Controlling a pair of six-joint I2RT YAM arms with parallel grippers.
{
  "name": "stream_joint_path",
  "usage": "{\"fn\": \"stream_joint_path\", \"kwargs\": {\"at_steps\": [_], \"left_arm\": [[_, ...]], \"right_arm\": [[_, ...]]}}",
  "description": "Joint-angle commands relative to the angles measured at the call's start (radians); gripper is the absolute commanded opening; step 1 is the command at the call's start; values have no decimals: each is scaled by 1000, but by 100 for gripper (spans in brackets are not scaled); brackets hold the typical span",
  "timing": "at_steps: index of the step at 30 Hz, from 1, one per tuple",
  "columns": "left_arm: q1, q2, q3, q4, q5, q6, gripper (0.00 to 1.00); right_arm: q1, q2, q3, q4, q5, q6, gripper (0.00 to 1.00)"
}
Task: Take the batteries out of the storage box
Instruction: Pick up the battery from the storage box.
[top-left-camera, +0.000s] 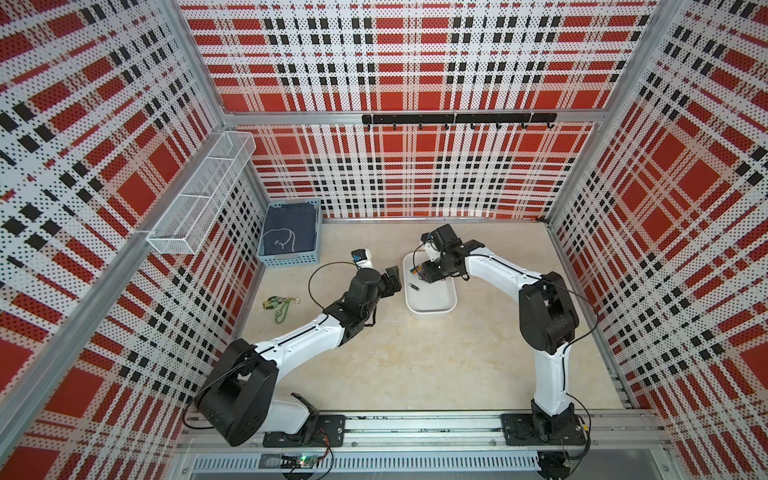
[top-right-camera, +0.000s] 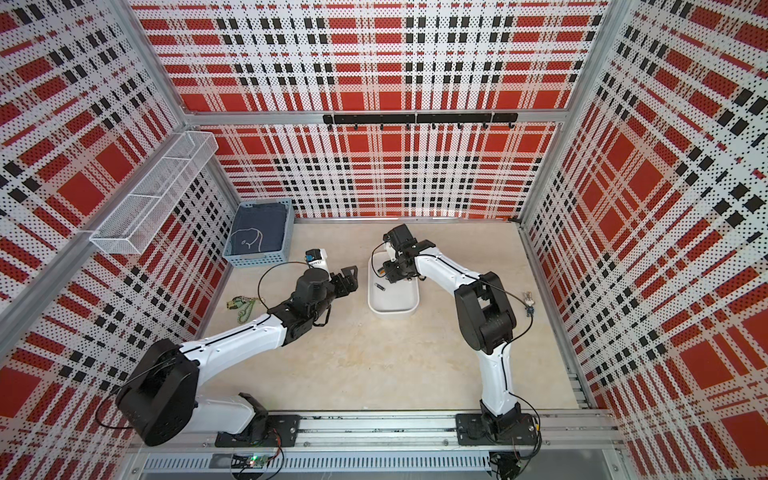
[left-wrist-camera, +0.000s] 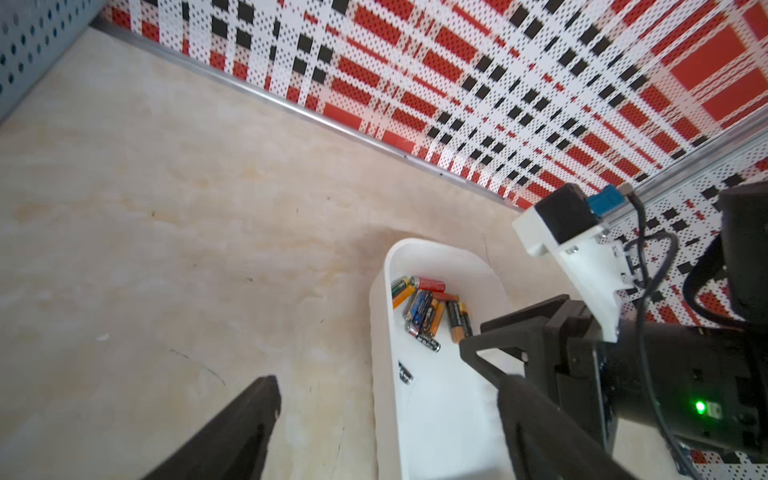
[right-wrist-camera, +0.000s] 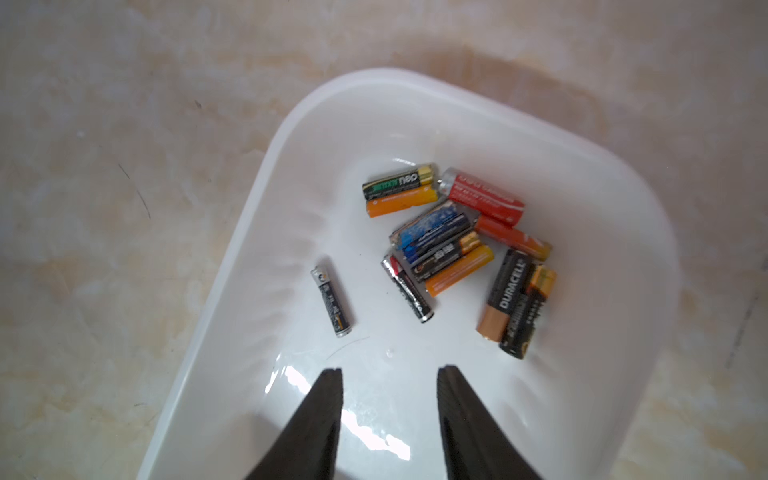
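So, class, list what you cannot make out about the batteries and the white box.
- Both top views: the right arm covers most batteries; the lone battery is too small to read.
- Right wrist view: the bottom edge cuts off the box.
- Left wrist view: the left gripper hides part of the box.

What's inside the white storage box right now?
About a dozen batteries clustered at one end of the storage box, one black cell lying apart. The right gripper, part open, covers some floor; anything under the pile is hidden.
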Motion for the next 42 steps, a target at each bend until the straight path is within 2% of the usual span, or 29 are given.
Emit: {"fn": "stream_joint_path", "kwargs": {"at_steps": [1,13,24,32,34,37,42], "left_arm": [[3,15,5,27,13,-43,89],[17,-13,-47,3,-6,-21,89],[20,-27,-79,3,-16,-15,89],[19,-52,-77,-16,-36,-19,89],[19,-58,-75,-22,-41,-18,89],[19,-65,-68,-32,-50,-10,90],[20,-66,-44,-56,-65,-3,90]], "right_arm": [[28,39,57,1,-2,-65,45],[64,192,151,-4,68,-53,45],[69,275,170,8,116,-56,37],[72,279,170,23,124,-54,22],[72,277,175,21,117,-49,13],[72,263,185,5,110,-34,6],[70,203,192,-13,91,4,0]]}}
